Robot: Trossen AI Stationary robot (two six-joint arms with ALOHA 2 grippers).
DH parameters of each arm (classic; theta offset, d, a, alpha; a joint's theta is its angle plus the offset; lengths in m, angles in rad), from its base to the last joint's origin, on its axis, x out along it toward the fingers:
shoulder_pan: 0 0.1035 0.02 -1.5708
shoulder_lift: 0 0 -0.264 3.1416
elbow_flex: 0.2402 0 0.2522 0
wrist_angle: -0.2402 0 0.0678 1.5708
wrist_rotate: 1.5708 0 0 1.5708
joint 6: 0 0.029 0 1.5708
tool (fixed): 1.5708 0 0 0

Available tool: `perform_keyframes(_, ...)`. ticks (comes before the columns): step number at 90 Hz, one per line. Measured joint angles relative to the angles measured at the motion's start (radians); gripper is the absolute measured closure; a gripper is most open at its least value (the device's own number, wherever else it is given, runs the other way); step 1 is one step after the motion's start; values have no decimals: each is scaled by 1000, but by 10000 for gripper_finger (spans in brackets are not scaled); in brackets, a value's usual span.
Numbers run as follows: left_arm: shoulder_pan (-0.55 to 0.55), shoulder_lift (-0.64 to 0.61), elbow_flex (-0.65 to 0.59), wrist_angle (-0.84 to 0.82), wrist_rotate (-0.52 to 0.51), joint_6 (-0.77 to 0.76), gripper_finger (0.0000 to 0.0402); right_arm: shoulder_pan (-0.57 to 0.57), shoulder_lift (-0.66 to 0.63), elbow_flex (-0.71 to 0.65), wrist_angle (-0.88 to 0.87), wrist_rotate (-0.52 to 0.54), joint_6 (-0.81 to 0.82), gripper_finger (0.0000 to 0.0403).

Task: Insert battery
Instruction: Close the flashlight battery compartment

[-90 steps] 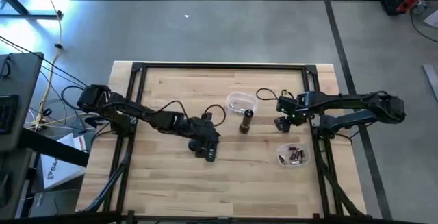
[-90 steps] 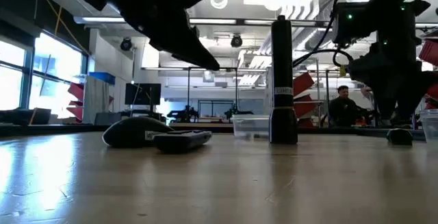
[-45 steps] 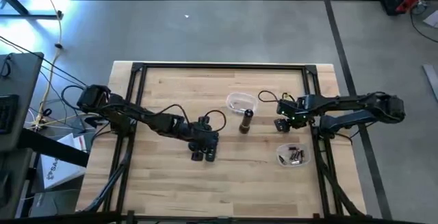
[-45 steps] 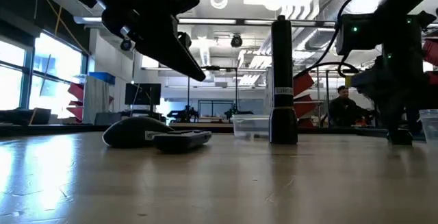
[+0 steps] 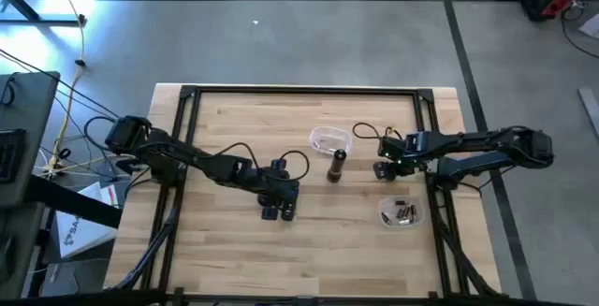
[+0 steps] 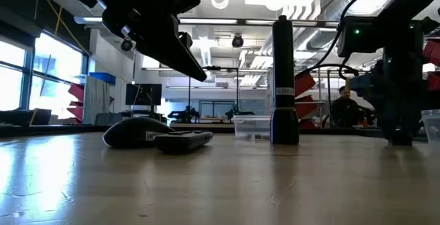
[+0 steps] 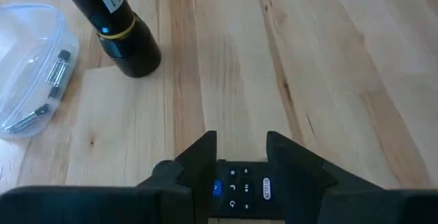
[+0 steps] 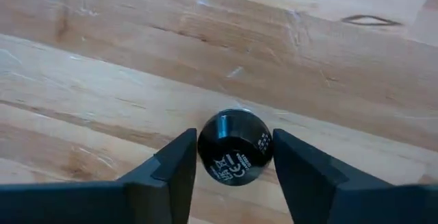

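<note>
Both grippers are open: the left gripper [image 7: 236, 157] is held unmoved above the remote [image 7: 239, 188], the right gripper [image 8: 233, 157] now lowered around the cap [image 8: 235, 146] on the worktop [image 5: 234, 250].

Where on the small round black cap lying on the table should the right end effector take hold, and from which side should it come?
Grip the cap across its round rim, coming straight down from above. It lies flat on the table with its printed face up, so only the curved sides offer opposing surfaces. The right end effector already sits with one open finger on each side, so closing there probably suits best.
</note>
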Motion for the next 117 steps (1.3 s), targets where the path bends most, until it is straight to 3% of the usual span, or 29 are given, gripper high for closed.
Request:
perform_keyframes(17, 0, 0, 0, 0, 0, 0, 291, 0, 0, 0, 0, -1, -38, 270)
perform_keyframes(45, 0, 0, 0, 0, 0, 0, 291, 0, 0, 0, -3, 1, -89, 244)
perform_keyframes(71, 0, 0, 0, 25, 0, 9, 291, 0, 0, 1, -12, 2, -93, 271)
perform_keyframes(117, 0, 0, 0, 62, 0, 46, 291, 0, -1, 3, -142, 0, -51, 265)
